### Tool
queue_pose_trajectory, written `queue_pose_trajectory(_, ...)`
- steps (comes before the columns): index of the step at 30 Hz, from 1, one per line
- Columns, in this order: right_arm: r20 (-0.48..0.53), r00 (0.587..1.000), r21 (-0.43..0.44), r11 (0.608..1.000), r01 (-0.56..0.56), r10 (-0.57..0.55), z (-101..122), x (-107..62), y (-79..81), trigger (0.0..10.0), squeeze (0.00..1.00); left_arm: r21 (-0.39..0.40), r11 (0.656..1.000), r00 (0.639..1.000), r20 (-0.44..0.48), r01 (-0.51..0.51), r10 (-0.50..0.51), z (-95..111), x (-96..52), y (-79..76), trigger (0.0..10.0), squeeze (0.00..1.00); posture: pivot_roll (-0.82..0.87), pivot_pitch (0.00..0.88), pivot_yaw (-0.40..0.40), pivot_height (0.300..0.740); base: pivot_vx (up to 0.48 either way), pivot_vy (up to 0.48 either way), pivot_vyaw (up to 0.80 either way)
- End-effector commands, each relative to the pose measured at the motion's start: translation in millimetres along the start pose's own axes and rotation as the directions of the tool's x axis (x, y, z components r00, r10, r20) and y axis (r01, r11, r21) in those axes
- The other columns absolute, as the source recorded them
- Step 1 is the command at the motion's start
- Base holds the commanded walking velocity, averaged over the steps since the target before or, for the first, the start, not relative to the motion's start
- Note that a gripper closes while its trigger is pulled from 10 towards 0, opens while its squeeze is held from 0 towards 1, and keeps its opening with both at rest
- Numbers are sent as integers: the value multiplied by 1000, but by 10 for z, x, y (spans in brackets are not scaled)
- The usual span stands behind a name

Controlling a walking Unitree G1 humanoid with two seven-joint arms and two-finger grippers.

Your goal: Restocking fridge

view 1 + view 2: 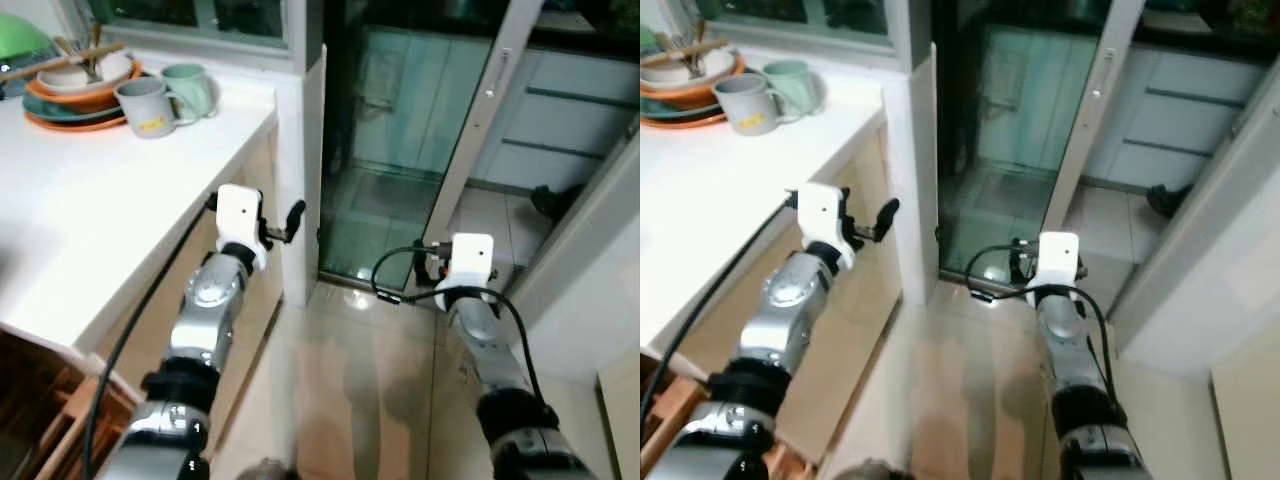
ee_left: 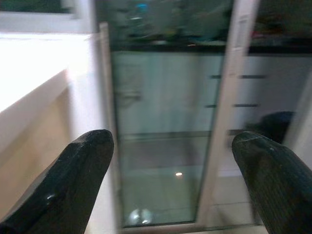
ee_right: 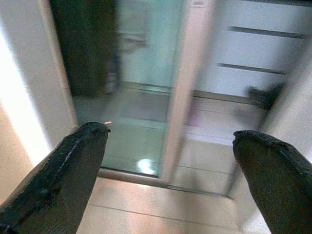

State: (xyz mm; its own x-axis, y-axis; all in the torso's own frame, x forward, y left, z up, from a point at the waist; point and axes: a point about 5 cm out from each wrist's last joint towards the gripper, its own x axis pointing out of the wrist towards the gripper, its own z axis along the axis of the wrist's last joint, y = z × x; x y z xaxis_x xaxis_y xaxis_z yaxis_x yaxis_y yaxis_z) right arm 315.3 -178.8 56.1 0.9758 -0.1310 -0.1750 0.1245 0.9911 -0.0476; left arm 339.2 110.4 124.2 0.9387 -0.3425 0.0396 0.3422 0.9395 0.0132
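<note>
No fridge or stock item can be made out. My left gripper is held out in front at counter height, just past the white counter's corner. It is open with nothing between its black fingers. My right gripper hovers lower over the tiled floor, facing the sliding glass door. It too is open and empty, its fingers spread wide. Both wrist views are slightly blurred.
The white counter runs along my left and carries a stack of bowls, a grey mug and a green mug. A white door frame stands ahead. A dark object lies on the floor beyond. Wooden slats sit under the counter.
</note>
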Motion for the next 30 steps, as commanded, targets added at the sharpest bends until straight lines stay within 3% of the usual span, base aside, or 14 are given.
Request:
queue_pose_trajectory(1, 6, 1000, 13, 1000, -5, 5, 21, 8, 43, 10000, 0, 38, 999, 999, 30, -14, 13, 71, -6, 63, 10000, 0, -12, 0, 1, 740, 0, 0, -800)
queue_pose_trajectory(4, 16, 1000, 11, 1000, -12, 12, 27, 3, 50, 10000, 0, 28, 999, 1000, 28, -15, 14, 64, -13, 62, 10000, 0, -12, 0, 2, 740, 0, 0, -800)
queue_pose_trajectory(11, 16, 1000, 26, 1000, -14, 14, 18, -1, 71, 10000, 0, 27, 1000, 1000, 21, -12, 11, 53, -22, 53, 10000, 0, -10, 0, 7, 740, -78, 0, 0)
queue_pose_trajectory(30, 34, 999, 27, 1000, -2, 1, 43, 2, 28, 10000, 0, 4, 1000, 1000, 15, -23, 23, 49, -16, 20, 10000, 0, -19, 0, 0, 740, -417, 0, 0)
